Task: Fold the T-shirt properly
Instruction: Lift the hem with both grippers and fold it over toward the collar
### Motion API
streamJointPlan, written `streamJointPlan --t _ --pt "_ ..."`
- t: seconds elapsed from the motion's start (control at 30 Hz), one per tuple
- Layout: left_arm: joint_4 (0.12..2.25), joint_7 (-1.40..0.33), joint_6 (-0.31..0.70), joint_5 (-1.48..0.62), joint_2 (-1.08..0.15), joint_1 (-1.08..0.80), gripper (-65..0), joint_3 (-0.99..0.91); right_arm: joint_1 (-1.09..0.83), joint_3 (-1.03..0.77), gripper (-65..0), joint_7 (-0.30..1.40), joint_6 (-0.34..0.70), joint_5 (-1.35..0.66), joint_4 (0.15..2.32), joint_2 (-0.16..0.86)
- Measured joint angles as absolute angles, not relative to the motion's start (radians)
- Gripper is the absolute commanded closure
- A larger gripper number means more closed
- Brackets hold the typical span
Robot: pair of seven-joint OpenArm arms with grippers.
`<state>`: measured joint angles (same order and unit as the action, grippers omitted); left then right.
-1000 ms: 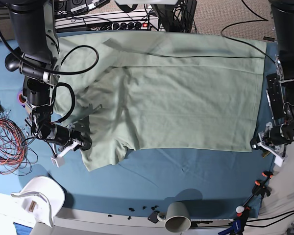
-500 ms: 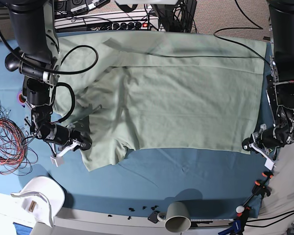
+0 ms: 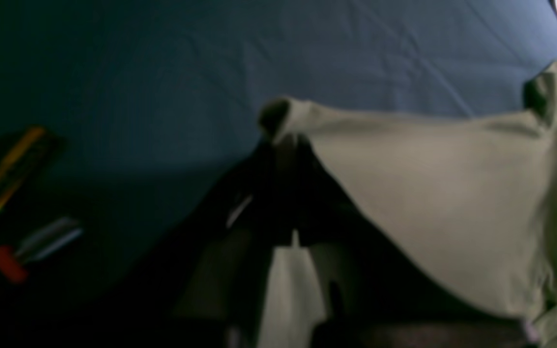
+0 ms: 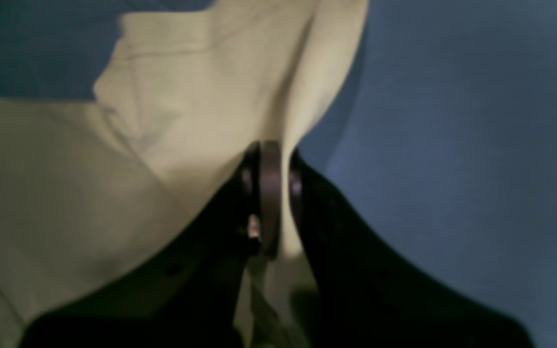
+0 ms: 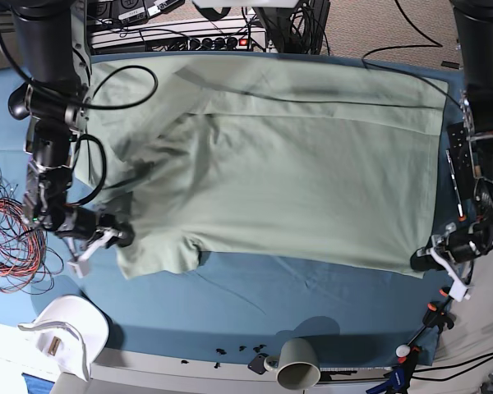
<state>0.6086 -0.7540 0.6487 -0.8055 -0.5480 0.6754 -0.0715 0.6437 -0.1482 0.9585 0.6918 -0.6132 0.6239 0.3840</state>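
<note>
The pale green T-shirt (image 5: 296,164) lies spread wide over the blue table cloth (image 5: 312,304), its hem side toward the right of the base view. My left gripper (image 5: 421,261) is shut on the shirt's front right hem corner. The left wrist view shows that corner (image 3: 283,113) pinched and lifted off the cloth by the left gripper (image 3: 285,145). My right gripper (image 5: 122,239) is shut on the shirt's front left edge near the sleeve. In the right wrist view the right gripper (image 4: 269,159) pinches a fold of the T-shirt (image 4: 172,111).
A grey cup (image 5: 298,364) stands at the table's front edge. A white curved object (image 5: 66,332) sits front left, beside a tangle of red wires (image 5: 8,230). Orange clamps (image 5: 440,312) grip the front right table edge. A power strip (image 5: 189,39) runs along the back.
My left gripper has moved in from the table's right edge and shut on the hem corner. The right gripper has drawn its edge leftward, and the shirt now lies wider and flatter.
</note>
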Motion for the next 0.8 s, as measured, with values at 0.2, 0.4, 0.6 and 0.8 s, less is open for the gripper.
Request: streamJointPlan --t 0.2,0.4,0.6,0.8 --pt "0.656 -0.786 0.649 -0.826 -0.555 0.627 0.0 -0.071 0.62 -0.149 0.0 0.966 0.697 -0.622 0.753 0.382" --pt "0.658 -0.817 0.69 -0.909 -0.577 0.59 0.0 -0.071 0.618 -0.149 0.0 1.015 0.696 -0.63 0.795 0.382" --pt "0.659 -0.991 0.69 -1.135 -0.642 0.58 0.0 -0.115 0.548 -0.148 0.0 1.131 0.696 -0.799 0.957 0.384" --pt "0.66 -1.275 0.69 -1.402 -0.699 0.579 0.0 -0.17 0.358 -0.147 0.0 1.179 0.696 -0.807 1.247 0.384"
